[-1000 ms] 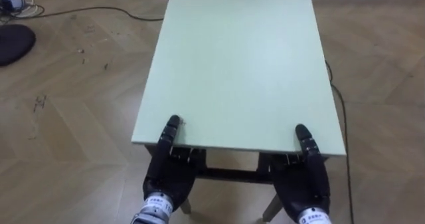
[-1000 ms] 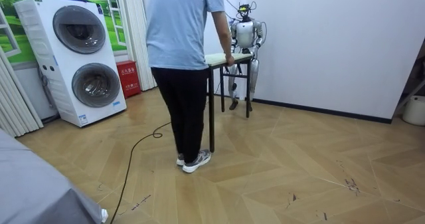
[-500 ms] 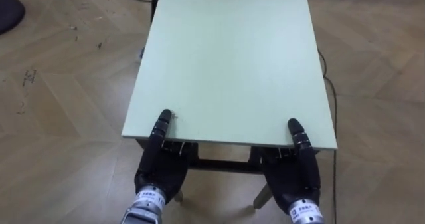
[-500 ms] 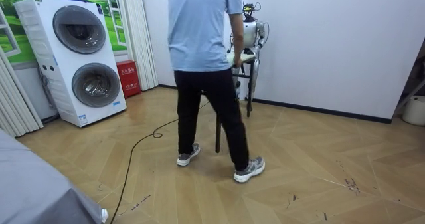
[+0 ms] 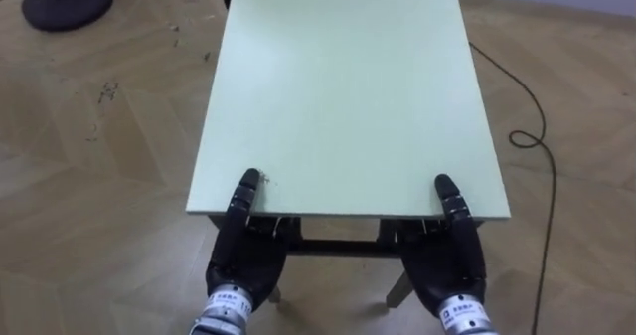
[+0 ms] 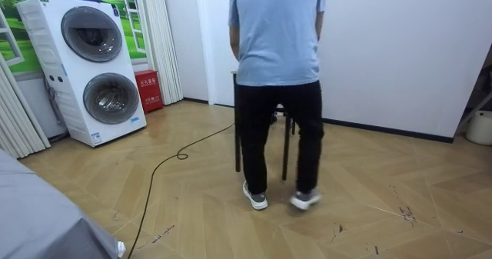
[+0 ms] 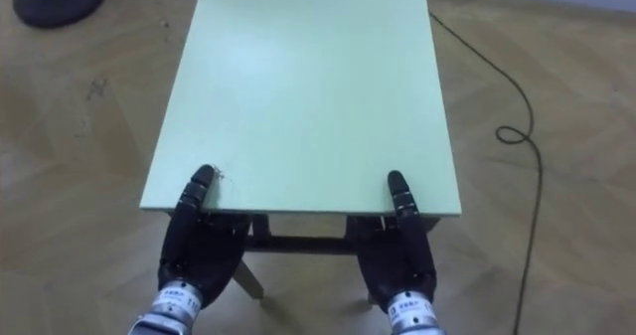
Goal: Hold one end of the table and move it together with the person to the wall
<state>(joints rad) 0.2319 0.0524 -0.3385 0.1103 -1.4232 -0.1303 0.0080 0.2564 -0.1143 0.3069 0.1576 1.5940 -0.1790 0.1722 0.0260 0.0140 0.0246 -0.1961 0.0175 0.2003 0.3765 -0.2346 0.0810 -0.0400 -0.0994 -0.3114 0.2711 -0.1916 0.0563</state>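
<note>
A: At the tabletop's near edge, the left hand (image 5: 243,260) is clamping the table (image 5: 348,96) by the near-left corner and the right hand (image 5: 449,270) by the near-right corner. Each is laying a thumb (image 5: 246,188) on top, with the rest of the hand going underneath, so I'm reading both as gripping.
B: Person?
A: The person (image 6: 277,67) is standing at the far end, back to the room camera, one heel lifting, and is hiding the robot. The table is sitting between the two of them. Can't tell whether its legs are clearing the floor.
B: I'm guessing we're mid-carry.
A: Agreed. The next move is calling for steps matched to the person's pace, tabletop level, both grips firm. I'm flagging the cable (image 5: 532,141) lying on the floor off the right edge as a trip risk.
</note>
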